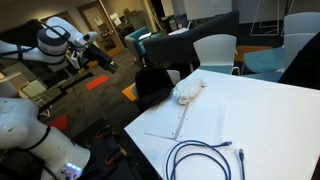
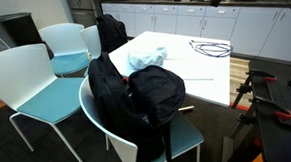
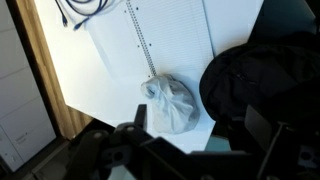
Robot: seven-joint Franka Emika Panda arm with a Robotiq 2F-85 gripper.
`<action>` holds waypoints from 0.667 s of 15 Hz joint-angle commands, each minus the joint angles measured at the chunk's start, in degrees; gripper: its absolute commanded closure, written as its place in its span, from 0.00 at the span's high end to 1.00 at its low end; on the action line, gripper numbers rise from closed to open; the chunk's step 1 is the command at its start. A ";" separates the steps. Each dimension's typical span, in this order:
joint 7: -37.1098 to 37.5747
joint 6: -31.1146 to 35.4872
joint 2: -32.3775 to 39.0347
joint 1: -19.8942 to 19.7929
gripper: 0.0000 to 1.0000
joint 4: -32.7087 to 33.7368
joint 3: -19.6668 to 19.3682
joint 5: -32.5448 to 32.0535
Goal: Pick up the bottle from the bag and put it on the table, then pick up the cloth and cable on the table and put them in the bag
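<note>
Wrist view: reading left to right, you have the cable [image 3: 85,10], the open notebook [image 3: 170,40], the cloth [image 3: 172,103] and the bag [image 3: 255,80], with the gripper [image 3: 195,150] low in frame.
Cable: loose loops far left on the table [image 3: 100,75], well apart from the bag. When you lift it later, a trailing loop could snag on the notebook.
Notebook: lies open between cable and cloth, with its spiral binding along the middle. A low sweep could drag it.
Cloth: bundled just beside the bag, perhaps touching, and near the table edge. Brush it on your way in and it may go over.
Bag: soft and black. In an exterior view it sits on a chair [image 2: 190,143] at the table corner. You cannot make out its opening, so your jaws may catch fabric or a handle and pull the whole bag off the seat.
Bottle: not visible in any view; likely inside the bag. Reaching blind, you could tip it or grip it off centre.
Gripper: jaws spread wide, holding nothing. In an exterior view the gripper [image 1: 103,62] hangs off to the side of the table.
</note>
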 commanded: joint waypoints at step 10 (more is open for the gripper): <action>-14.83 12.87 9.85 0.20 1.00 3.07 -8.14 -2.06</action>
